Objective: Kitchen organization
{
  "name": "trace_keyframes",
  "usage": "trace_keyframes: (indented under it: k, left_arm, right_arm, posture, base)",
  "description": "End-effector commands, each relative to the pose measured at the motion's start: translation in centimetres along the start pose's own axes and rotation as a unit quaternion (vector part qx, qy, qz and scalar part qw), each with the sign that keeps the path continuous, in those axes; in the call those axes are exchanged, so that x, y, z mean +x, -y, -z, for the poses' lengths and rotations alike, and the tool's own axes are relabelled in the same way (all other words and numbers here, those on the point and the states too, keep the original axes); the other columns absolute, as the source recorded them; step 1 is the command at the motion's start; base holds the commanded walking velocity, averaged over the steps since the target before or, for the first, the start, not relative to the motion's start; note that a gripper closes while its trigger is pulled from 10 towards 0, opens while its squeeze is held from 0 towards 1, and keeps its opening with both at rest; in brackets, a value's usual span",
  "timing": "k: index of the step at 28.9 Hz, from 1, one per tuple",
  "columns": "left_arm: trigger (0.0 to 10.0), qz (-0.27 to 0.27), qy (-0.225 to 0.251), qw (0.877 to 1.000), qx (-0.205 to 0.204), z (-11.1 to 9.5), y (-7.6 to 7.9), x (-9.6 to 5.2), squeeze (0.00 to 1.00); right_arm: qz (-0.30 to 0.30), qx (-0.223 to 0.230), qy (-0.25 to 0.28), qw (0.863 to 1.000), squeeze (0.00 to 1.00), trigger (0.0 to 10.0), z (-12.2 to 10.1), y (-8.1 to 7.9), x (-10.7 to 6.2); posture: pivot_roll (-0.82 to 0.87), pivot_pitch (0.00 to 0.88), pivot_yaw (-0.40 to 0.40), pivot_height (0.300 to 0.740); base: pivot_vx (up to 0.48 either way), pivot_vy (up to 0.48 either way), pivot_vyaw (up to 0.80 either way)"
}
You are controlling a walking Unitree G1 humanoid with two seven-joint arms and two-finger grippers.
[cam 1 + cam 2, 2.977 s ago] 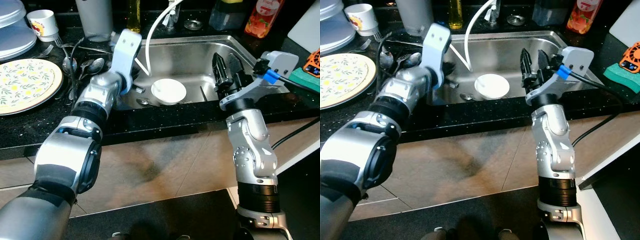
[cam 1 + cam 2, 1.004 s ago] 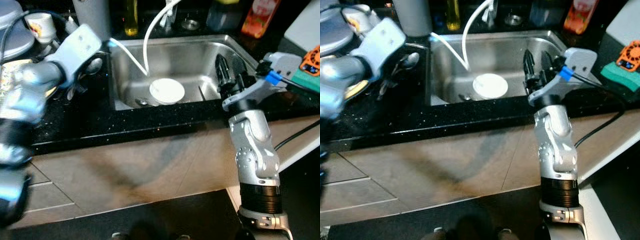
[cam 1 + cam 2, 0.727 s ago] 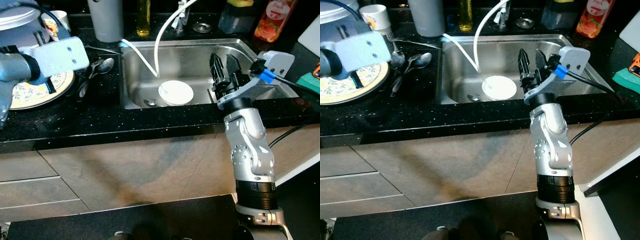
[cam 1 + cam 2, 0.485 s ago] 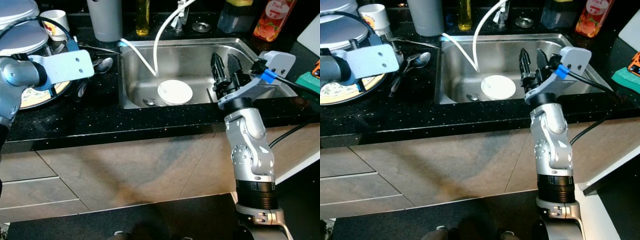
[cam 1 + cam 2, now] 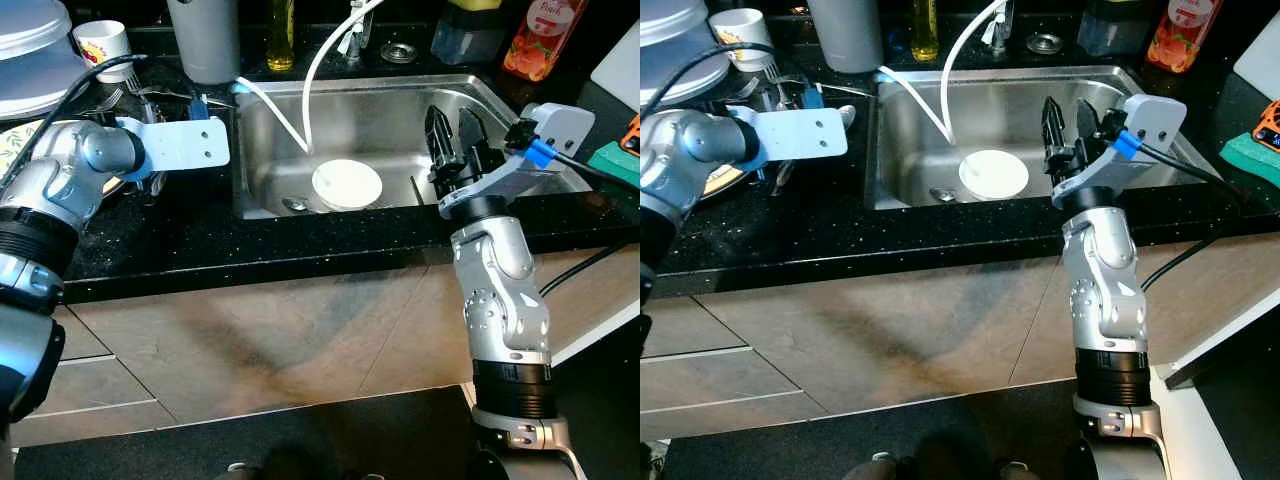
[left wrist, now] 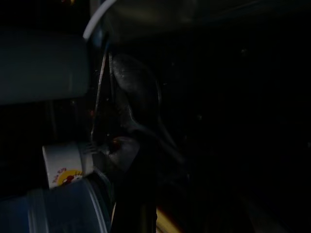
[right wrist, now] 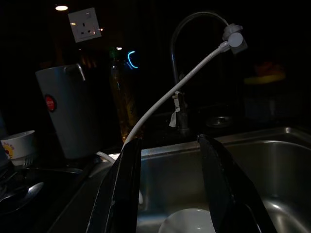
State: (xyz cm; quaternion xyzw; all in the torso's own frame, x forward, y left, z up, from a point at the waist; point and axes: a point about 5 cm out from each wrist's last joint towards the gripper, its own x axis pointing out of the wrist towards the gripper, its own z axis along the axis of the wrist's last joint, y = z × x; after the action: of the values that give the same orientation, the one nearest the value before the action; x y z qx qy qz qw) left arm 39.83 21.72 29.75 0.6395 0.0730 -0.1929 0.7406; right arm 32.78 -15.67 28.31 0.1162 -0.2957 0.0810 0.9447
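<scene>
A round white bowl (image 5: 347,184) lies in the steel sink (image 5: 400,100), under the end of a white hose (image 5: 318,70). My right gripper (image 5: 455,140) hangs open over the sink's right side, beside the bowl, with nothing between its fingers (image 7: 124,194). Spoons and forks (image 5: 845,115) lie on the black counter just left of the sink. My left gripper (image 5: 158,120) hovers over them, mostly hidden behind its white wrist plate (image 5: 185,145). The dark left wrist view makes out a spoon (image 6: 138,92) and a white cup (image 6: 63,167).
A patterned plate (image 5: 15,135), stacked dishes (image 5: 35,50) and a white cup (image 5: 100,42) sit at the far left. A grey canister (image 5: 205,40), oil bottle (image 5: 280,30) and red bottle (image 5: 530,40) line the back. A green sponge (image 5: 615,160) lies right.
My left arm has left the sink, swung out over the left counter, and is still moving above the cutlery. The right arm has kept its place; the camera shifted.
</scene>
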Motion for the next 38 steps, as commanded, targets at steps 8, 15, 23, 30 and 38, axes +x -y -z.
trace_keyframes:
  k: [8,15,23,30,38]
  left_arm:
    - [10.0,0.027,-0.016,0.999,0.035,0.0,0.3,0.8,0.0]
    - [10.0,0.006,0.011,0.999,0.042,-0.9,-1.3,0.2,0.0]
    - [10.0,0.015,0.028,0.997,0.069,-1.3,-2.1,-0.5,0.0]
    - [10.0,0.026,-0.018,0.996,0.085,0.8,-1.3,-0.4,0.0]
    - [10.0,0.026,-0.056,0.994,0.093,2.5,-1.3,-0.8,0.0]
  right_arm:
    - [0.002,-0.004,0.009,1.0,0.0,10.0,-0.3,0.2,0.0]
    - [-0.001,-0.003,0.01,1.0,0.0,10.0,-0.3,0.1,0.1]
    - [-0.002,-0.002,0.01,1.0,0.0,10.0,-0.2,0.1,0.1]
    - [-0.001,-0.003,0.009,1.0,0.0,10.0,-0.2,0.1,0.1]
    - [-0.001,-0.003,0.008,1.0,0.0,10.0,-0.2,0.1,0.1]
  posture:
    - [0.16,0.079,0.01,0.74]
    - [0.17,0.072,0.005,0.74]
    - [0.17,0.073,0.005,0.74]
    - [0.17,0.078,0.005,0.74]
    - [0.17,0.081,0.004,0.74]
  base:
    - [0.0,0.0,0.0]
    - [0.0,0.0,0.0]
    - [0.0,0.0,0.0]
    - [0.0,0.0,0.0]
    - [0.0,0.0,0.0]
